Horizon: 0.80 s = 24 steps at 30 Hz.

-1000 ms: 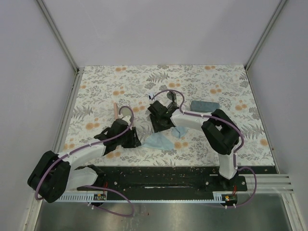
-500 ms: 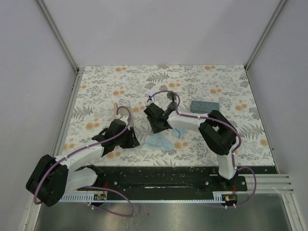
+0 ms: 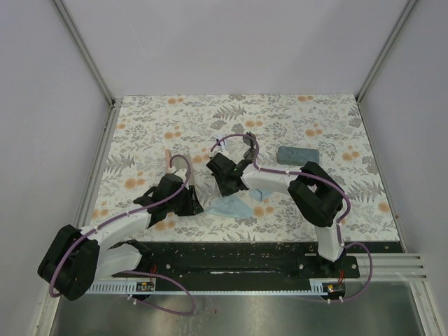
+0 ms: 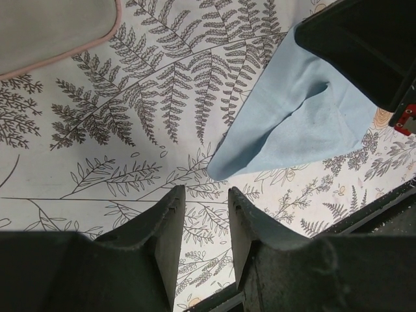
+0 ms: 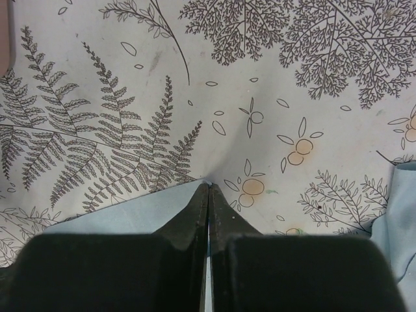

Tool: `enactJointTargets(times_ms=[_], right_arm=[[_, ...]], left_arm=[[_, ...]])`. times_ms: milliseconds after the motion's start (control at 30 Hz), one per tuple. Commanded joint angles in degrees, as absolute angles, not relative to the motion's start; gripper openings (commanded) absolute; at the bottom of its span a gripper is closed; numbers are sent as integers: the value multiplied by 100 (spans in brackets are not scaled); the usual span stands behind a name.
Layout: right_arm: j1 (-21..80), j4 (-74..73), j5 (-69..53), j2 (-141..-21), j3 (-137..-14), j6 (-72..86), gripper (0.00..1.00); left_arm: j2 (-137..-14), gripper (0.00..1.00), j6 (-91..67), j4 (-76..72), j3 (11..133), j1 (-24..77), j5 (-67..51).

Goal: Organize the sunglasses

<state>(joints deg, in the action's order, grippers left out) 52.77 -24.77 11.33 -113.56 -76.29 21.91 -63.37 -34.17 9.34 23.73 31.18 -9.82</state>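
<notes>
1. Sunglasses (image 3: 248,143): one dark pair lies just above the top view's centre, partly behind the right arm's cable.
2. Right gripper (image 5: 208,188): jaws pressed together, pinching the light blue cloth (image 5: 110,214) at its edge.
3. Left gripper (image 4: 203,195): jaws slightly spread and empty, lower centre of its wrist view; pink-rimmed case (image 4: 52,32) upper left.

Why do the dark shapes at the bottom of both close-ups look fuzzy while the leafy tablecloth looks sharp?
Left wrist view: the left gripper's fingers sit close to the lens and look soft, the light blue cloth crisp. Right wrist view: the same for the right gripper's fingers. Top view: even light.
</notes>
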Motion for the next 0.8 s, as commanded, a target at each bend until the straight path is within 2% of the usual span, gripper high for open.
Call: enactJointTargets(times_ms=[0, 433, 767], right_arm=[[5361, -2716, 1133, -11444, -7725, 2294, 0], [5212, -2707, 1160, -10108, -7559, 2373, 0], [5071, -2716, 1195, -9440, -7155, 2356, 0]], left_arm=[[-6354, 36, -3428, 633, 2285, 3094, -1239], [-6390, 36, -3217, 729, 2794, 3041, -1116], [-6943, 37, -3041, 334, 3365, 2988, -1406]])
